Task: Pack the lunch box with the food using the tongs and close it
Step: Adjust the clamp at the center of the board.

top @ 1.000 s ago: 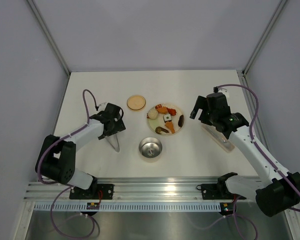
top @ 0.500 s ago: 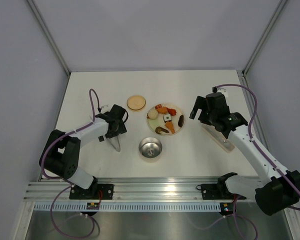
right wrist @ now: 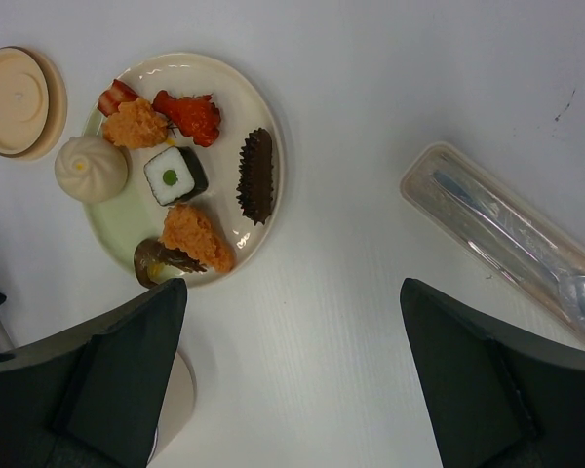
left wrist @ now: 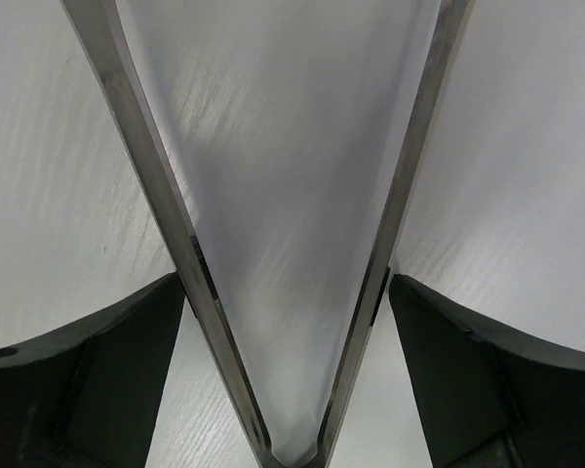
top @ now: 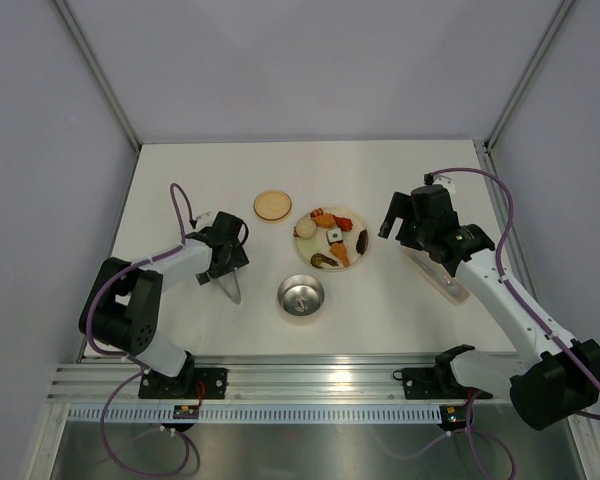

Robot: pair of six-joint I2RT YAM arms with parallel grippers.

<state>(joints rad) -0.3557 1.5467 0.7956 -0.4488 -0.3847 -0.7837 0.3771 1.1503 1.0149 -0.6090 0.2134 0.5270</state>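
Note:
The silver tongs (top: 232, 288) lie on the table left of the steel lunch box (top: 301, 297). My left gripper (top: 227, 264) is down over them. In the left wrist view the tongs (left wrist: 400, 195) form a narrow V between the fingers (left wrist: 88, 370), which stand close outside both arms; the left gripper (left wrist: 285, 283) is open. The tan lid (top: 272, 205) lies apart, behind the box. The food (right wrist: 190, 234) sits on a cream plate (right wrist: 263, 107), with a pale bun (right wrist: 91, 168) at its left. My right gripper (right wrist: 292, 288) hangs open and empty above the table beside the plate.
A clear elongated plastic case (right wrist: 507, 244) holding cutlery lies right of the plate, under the right arm (top: 480, 270). The lunch box rim (right wrist: 171, 400) shows at the lower left of the right wrist view. Side walls bound the table.
My left wrist has shifted slightly over the tongs and its fingers have drawn a little closer to the arms. The right arm has not moved.

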